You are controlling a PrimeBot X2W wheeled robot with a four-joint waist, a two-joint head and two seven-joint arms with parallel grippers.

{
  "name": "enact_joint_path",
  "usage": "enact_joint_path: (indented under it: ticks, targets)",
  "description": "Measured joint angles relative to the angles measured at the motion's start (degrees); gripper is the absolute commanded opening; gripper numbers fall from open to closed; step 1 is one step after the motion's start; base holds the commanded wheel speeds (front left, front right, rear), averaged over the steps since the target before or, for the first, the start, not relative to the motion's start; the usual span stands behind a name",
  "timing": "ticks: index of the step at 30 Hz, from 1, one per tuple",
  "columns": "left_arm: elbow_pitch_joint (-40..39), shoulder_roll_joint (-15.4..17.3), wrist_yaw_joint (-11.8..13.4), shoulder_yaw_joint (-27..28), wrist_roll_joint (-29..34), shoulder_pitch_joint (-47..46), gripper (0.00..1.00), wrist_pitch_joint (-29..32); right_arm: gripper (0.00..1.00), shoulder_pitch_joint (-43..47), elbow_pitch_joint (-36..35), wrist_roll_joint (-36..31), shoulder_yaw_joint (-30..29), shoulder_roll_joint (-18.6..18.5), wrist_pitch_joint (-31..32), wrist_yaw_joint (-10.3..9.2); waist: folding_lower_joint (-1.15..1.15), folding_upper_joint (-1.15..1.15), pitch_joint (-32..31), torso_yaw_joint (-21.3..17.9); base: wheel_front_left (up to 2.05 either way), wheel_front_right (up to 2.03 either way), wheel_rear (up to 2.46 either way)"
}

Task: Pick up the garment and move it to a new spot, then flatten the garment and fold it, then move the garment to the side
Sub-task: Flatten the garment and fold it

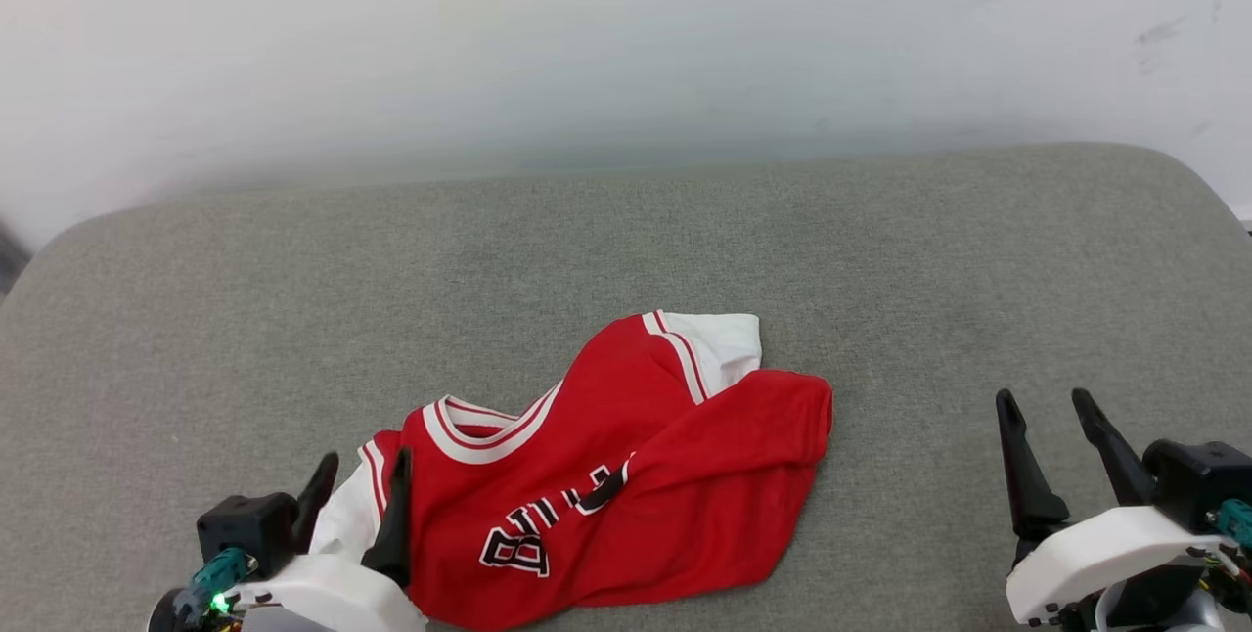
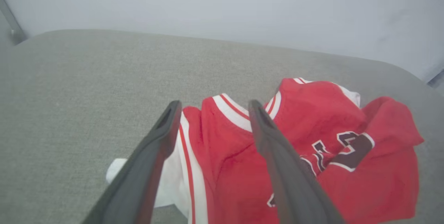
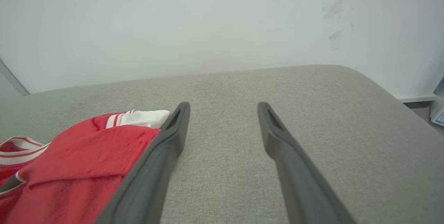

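Near edge: left gripper [image 1: 364, 464] has its fingers spread wide, straddling the garment [image 1: 665, 456] at its near shoulder and white sleeve, clamping nothing; right gripper [image 1: 1043, 402] is equally wide, over bare cushion [image 1: 626, 241], well apart from the cloth; the garment lies bunched at the front of the cushion, left of centre, collar up, lower body folded over so the lettering is creased; wall [image 1: 626, 25] behind.

Step reads as flattening, not yet done. To do it well: left pinches the near shoulder seam, top layer only; right reaches in for the hem or the far white sleeve; draw the two apart low over the cushion, so the fold opens rather than drags.

Left wrist view shows the sleeve end poking out past the outer finger and red cloth lying between the fingers, which the head view half hides; head view gives the whole outline and the gap to the right gripper; right wrist view adds the wall scuffs and the cushion's rounded far corner.
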Motion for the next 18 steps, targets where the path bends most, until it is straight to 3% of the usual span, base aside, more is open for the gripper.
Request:
enact_joint_path:
  ticks: [4, 8, 13, 18]
  targets:
    - [-3.33, 0.02, 0.07, -0.09, 2.07, -0.43, 1.0, -3.11, 1.0, 0.56, 1.11, 1.59, -0.83, 0.0, 4.08, -0.01, 0.0, 0.0, -0.21, 0.44, 0.0, 0.0, 0.0]
    - [-6.46, 0.05, 0.67, -0.3, 3.86, -1.31, 1.0, -4.45, 1.0, 0.61, 2.69, 4.04, -0.88, 0.0, 12.17, -0.01, 0.0, 0.0, 0.16, 1.62, 0.0, 0.0, 0.0]
    - [-8.86, 0.16, 0.73, -0.69, 5.03, -3.36, 1.0, -4.71, 1.0, -2.63, 5.21, 4.74, 2.23, -1.25, 25.58, -0.01, 0.0, 0.0, 1.91, 3.86, 0.0, 0.0, 0.0]
    - [-9.48, 0.97, 0.32, -0.46, 6.08, -6.25, 1.0, -4.9, 1.0, -8.48, 7.12, 7.15, 6.3, -4.01, 33.78, -0.01, 0.0, 0.0, 4.73, 6.74, 0.0, 0.0, 0.0]
